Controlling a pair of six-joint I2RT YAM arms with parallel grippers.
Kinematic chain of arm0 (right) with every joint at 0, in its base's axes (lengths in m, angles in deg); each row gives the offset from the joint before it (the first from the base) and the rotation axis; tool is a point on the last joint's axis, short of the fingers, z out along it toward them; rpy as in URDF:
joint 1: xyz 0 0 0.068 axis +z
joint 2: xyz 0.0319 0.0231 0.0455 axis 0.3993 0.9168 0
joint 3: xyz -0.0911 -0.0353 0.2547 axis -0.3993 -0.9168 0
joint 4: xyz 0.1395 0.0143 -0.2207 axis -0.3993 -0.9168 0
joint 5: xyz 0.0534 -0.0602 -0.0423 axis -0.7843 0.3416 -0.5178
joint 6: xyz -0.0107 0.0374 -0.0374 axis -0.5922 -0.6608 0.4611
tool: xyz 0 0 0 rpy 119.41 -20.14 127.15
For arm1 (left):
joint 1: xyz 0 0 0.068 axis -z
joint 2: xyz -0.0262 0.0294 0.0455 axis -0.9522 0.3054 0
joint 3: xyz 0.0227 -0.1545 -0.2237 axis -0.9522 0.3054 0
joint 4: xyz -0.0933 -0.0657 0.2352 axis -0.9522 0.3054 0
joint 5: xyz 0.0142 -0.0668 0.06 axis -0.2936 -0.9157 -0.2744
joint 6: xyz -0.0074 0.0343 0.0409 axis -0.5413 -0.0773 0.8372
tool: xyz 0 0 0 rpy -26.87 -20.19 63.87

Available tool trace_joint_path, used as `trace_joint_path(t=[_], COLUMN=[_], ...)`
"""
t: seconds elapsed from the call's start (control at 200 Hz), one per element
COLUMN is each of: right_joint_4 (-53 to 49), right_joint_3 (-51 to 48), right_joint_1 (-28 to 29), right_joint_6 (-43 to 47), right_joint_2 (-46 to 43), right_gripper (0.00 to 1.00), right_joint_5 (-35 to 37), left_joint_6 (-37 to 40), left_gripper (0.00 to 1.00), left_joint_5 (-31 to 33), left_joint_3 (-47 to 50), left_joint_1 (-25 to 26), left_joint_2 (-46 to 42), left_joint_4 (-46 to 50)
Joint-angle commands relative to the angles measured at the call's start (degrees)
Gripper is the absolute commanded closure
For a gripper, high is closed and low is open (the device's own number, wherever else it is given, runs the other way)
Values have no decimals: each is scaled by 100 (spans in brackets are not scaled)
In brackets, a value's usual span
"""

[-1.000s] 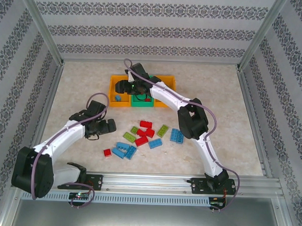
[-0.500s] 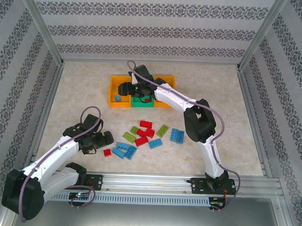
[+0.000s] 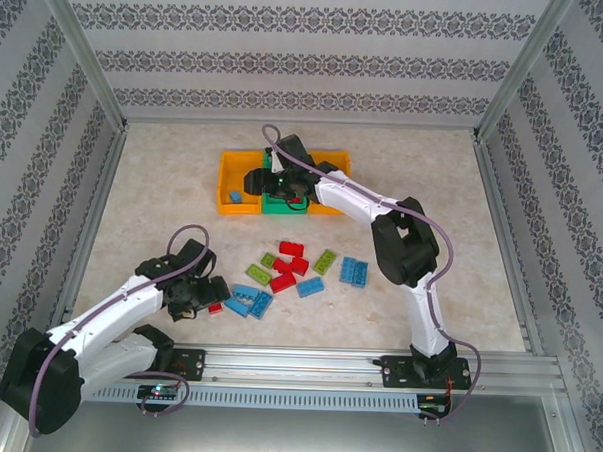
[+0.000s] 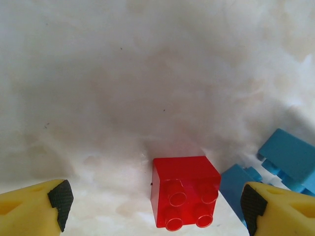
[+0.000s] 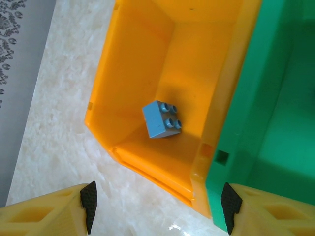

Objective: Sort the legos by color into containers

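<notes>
A small red lego (image 4: 184,194) lies on the table between the fingers of my left gripper (image 4: 156,206), which is open and touches neither side of it. From above, that gripper (image 3: 206,296) is low at the near left of the scattered legos (image 3: 292,271), a loose group of red, blue and light green bricks. The containers stand at the back: an orange bin (image 3: 223,183), a green bin (image 3: 282,209) and another orange bin (image 3: 336,159). My right gripper (image 5: 158,205) hangs open and empty above the left orange bin (image 5: 133,73), where one blue lego (image 5: 162,119) lies.
Blue bricks (image 4: 288,160) lie right beside the red one, close to my left gripper's right finger. The green bin's wall (image 5: 275,98) runs under my right gripper's right finger. Metal frame rails border the table on all sides.
My left arm has swung toward the near edge and lowered around the red lego, its jaws narrowing a little. My right gripper has shifted slightly right above the bins.
</notes>
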Motion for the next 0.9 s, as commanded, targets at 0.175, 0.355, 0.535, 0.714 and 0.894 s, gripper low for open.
trace_joint_path(t=[0.175, 0.355, 0.535, 0.714, 0.894], right_joint_4=[155, 215, 253, 308, 388], right_joint_3=[-217, -349, -515, -739, -990], right_joint_1=[-85, -112, -153, -212, -278], right_joint_6=[-103, -108, -97, -94, -82], right_joint_2=[-255, -348, -461, -568, -736], right_gripper=[30, 30, 30, 29, 30], right_joint_5=[16, 53, 80, 122, 169], left_joint_6=[-290, -378, -328, -194, -158], left_gripper=[12, 14, 25, 42, 50], left_joint_5=[113, 140, 177, 227, 289], left_joint_3=[80, 148, 119, 8, -19], left_joint_1=[301, 431, 463, 481, 485], left_joint_2=[171, 390, 630, 934, 971], left_joint_4=[-175, -379, -531, -571, -602])
